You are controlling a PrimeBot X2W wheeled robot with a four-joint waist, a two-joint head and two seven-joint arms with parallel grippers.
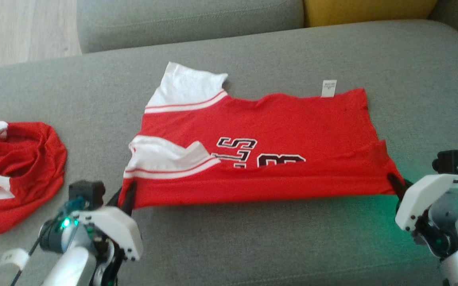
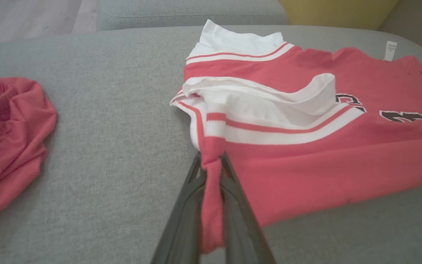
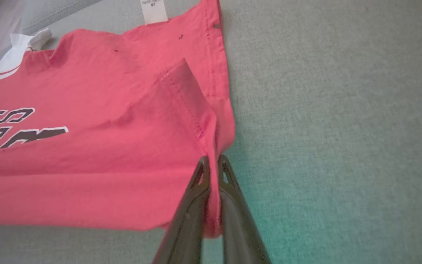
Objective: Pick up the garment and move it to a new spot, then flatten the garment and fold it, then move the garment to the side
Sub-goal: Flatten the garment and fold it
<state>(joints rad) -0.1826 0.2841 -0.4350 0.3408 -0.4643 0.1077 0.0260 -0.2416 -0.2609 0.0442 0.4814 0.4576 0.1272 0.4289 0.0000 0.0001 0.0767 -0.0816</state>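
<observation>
Sofa point(image 1: 253, 246): grey, jersey point(image 1: 284, 119) laid out
left claw point(image 1: 129, 192): clenched on jersey corner
right claw point(image 1: 394, 182): clamped on hem corner
tip: lift level, keep edge taut

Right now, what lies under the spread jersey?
The grey cushion shows all around the jersey, so it rests on that; anything else beneath is covered by the cloth.

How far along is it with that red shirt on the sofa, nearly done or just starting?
Roughly midway, I'd say. Done: the red jersey lies spread fairly flat on the grey sofa, one white sleeve folded onto it. In hand: the left gripper and right gripper are each shut on a near corner, apparently for a fold. Left: completing the fold and moving it aside.
</observation>
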